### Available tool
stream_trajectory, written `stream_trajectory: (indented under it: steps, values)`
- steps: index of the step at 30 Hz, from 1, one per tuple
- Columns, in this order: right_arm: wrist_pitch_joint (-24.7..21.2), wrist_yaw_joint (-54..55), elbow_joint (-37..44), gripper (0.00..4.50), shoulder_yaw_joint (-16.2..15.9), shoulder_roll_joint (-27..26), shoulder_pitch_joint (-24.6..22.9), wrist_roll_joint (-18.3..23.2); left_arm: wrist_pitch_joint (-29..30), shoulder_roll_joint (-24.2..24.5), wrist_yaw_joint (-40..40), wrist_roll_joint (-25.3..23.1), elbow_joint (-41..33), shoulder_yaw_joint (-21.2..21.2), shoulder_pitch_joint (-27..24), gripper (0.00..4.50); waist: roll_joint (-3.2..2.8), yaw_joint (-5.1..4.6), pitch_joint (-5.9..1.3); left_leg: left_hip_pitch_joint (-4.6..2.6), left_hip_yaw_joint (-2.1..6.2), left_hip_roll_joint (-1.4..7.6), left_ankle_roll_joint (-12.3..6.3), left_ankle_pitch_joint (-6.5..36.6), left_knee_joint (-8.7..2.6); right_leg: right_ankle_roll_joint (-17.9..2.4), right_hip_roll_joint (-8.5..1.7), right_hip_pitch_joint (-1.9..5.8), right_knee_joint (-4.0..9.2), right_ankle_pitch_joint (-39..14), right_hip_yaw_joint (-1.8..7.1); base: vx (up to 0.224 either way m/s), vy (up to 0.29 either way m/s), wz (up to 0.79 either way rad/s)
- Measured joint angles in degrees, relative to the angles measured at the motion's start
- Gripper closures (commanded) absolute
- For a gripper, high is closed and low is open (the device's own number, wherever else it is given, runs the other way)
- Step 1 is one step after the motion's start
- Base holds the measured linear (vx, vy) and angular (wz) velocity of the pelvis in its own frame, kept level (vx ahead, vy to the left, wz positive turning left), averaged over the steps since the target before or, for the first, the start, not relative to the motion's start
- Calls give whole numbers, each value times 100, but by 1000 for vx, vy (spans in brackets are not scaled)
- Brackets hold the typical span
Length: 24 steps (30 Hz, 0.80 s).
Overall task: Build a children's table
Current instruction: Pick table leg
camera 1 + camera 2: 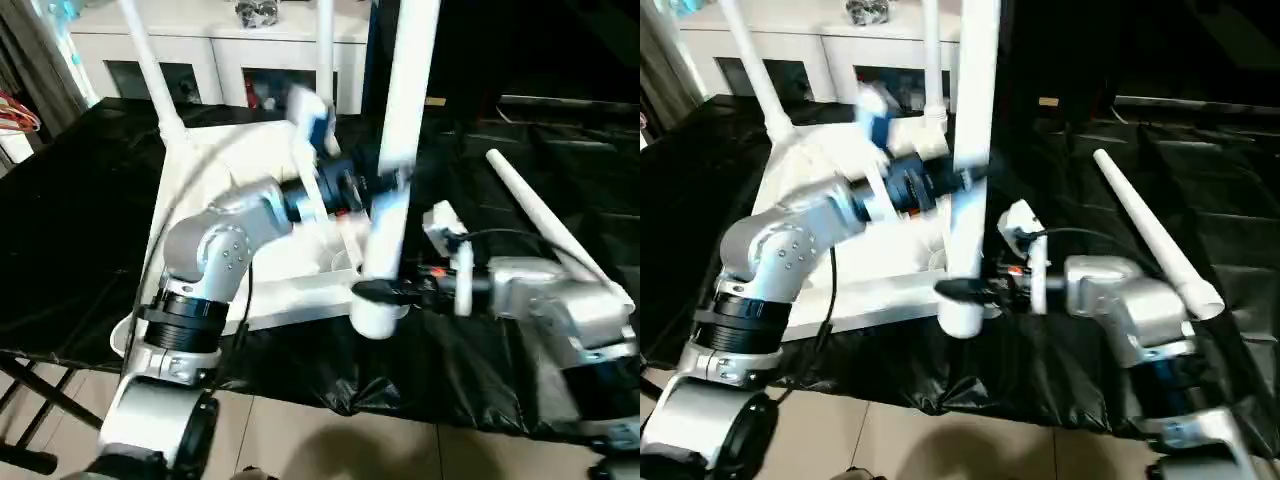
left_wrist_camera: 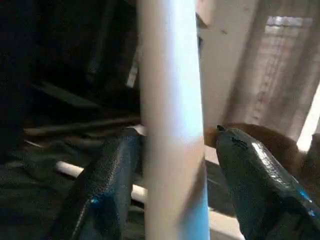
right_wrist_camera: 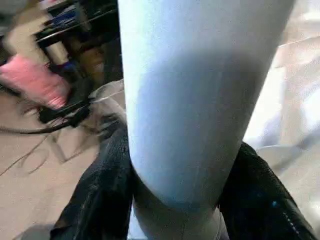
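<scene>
Landmark here is the upright leg [image 1: 400,150], a white tube standing at the near corner of the upside-down tabletop [image 1: 200,200], lower end right by the corner socket [image 1: 378,318]; can't tell if seated or just resting there.

Right tool [image 1: 378,292] clamped on that leg just above its lower end; black fingers [image 3: 100,200] pressed against both sides of the tube in the right wrist view, so holding the leg, no gap on either side.

Left tool [image 1: 385,185] higher up the same leg, reaching across from over the tabletop; in the left wrist view one finger [image 2: 107,185] touching the tube or very close, the other finger [image 2: 260,180] standing off with a visible gap; so spread wider than the leg, straddling it rather than squeezing.

Tabletop lying ribbed side up on the black-draped bench [image 1: 80,220], on the far-left side of the upright leg; two more legs already standing up from the far corners, one far leg [image 1: 150,70] leaning a bit, another far leg [image 1: 325,50] straight behind the upright one.

Spare leg [image 1: 1150,230] lying flat on the bench, well off to the right of the upright leg, beyond the right forearm, touching neither tool.

White cabinet [image 1: 230,50] behind the bench, past the far legs.
</scene>
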<state>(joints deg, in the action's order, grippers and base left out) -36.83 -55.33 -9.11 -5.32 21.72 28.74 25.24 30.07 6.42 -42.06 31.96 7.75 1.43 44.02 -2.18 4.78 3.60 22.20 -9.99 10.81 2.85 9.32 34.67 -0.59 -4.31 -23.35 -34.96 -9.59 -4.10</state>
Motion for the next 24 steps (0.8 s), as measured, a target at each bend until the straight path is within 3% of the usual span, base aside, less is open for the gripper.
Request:
stream_trajectory:
  steps: [3,10,16,20,24]
  values:
    - [358,485,-217,262,77,-105,28,-246,-56,232,29,-204,11,0,-225,167,6,8,4,0,0,0,3,-1,-2,4,0,0,0,-3,-1,0,0,0]
    - [1075,1756,-789,262,176,-517,116,-870,-603,1301,-644,-1318,308,-1029,-1079,167,19,4,2,3,-2,-3,5,0,-13,8,0,-5,1,-5,5,0,0,0]
    - [1280,1969,-807,262,252,-591,156,-983,-1096,1572,-1008,-2058,765,-1842,-1289,167,37,13,9,-1,-4,-4,5,-1,-13,3,0,-3,1,-2,11,0,0,0]
    - [1355,2017,-907,262,255,-619,156,-1003,-1253,1565,-1160,-2233,917,-2083,-1296,167,36,-3,10,-6,-4,-3,7,-2,-13,2,0,-3,-5,-1,11,0,0,0]
    - [1370,2029,-918,262,267,-624,155,-1005,-1306,1543,-1266,-2349,1099,-2174,-1294,204,34,-42,9,-8,-4,-3,8,-2,-13,-9,0,-3,-6,5,12,0,0,0]
